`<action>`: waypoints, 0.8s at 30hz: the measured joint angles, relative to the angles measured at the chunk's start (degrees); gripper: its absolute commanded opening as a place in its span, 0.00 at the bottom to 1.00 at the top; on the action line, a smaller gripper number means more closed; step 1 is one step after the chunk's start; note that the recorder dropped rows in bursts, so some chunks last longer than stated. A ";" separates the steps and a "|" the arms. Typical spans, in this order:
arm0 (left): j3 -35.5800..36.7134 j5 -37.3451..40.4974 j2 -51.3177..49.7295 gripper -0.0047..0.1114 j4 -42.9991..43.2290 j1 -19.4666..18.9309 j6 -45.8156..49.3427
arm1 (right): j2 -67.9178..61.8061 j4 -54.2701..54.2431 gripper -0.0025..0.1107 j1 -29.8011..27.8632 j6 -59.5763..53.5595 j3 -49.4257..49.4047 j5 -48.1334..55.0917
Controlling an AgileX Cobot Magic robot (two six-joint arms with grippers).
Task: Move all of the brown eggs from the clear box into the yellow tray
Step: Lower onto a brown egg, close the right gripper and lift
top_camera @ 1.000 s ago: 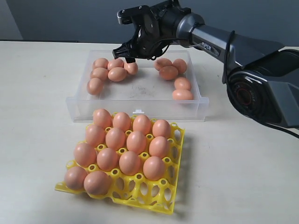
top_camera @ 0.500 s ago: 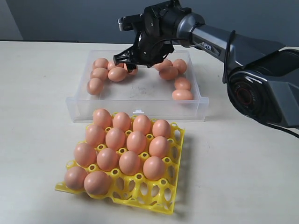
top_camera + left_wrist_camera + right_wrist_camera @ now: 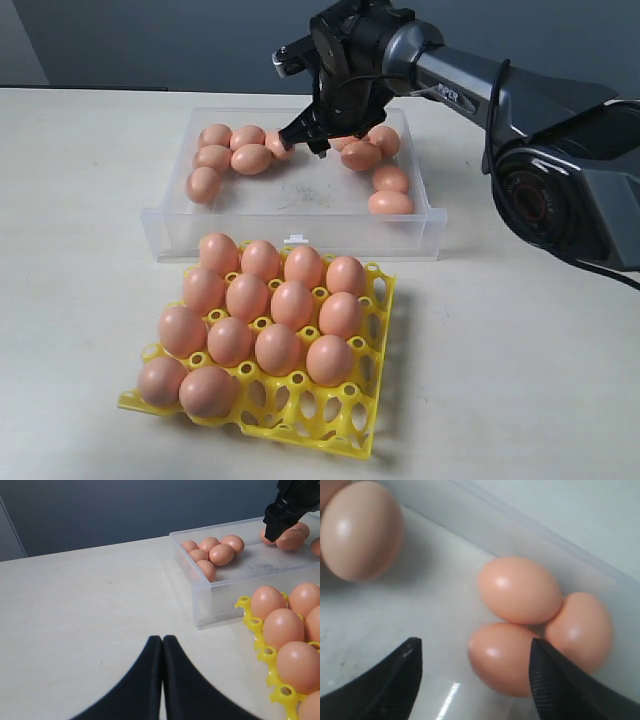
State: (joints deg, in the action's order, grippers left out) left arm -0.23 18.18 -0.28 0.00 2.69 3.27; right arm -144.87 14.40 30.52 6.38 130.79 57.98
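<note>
I'd call it a little past halfway. The yellow tray [image 3: 310, 412], in the lower middle of the exterior view, holds fourteen brown eggs [image 3: 292, 304]. That makes three full rows and two more in the nearest row, with the cups toward its lower right corner bare. The clear box [image 3: 370, 235] sits just behind it in the upper middle and has about eleven left, six bunched at its left end and roughly five at its right. The right gripper [image 3: 308, 135] hangs low over the far side of the box between those bunches, jaws spread wide and holding nothing. Its wrist view shows three of the eggs huddled against the wall, one partly between the jaws. The left gripper [image 3: 162, 647] is closed and empty over the table [image 3: 75, 605].
</note>
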 measured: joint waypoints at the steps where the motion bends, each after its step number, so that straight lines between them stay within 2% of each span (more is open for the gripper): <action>1: 0.00 0.00 0.00 0.04 0.00 0.00 0.00 | 0.00 0.37 0.55 -0.43 0.27 0.00 0.46; 12: 0.00 0.00 0.00 0.04 0.00 0.00 0.00 | 0.00 -2.05 0.54 -3.27 -0.38 0.00 1.06; 19: 0.00 0.00 0.00 0.04 0.00 0.00 0.00 | 0.00 -8.15 0.45 -3.27 -3.08 0.00 1.40; 24: 0.00 0.00 0.00 0.04 0.00 0.00 0.00 | 0.00 -8.61 0.55 -3.37 -4.73 0.00 2.52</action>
State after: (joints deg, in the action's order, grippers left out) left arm -0.23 18.18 -0.28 0.00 2.69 3.27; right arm -144.87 5.79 27.15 1.66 130.79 60.50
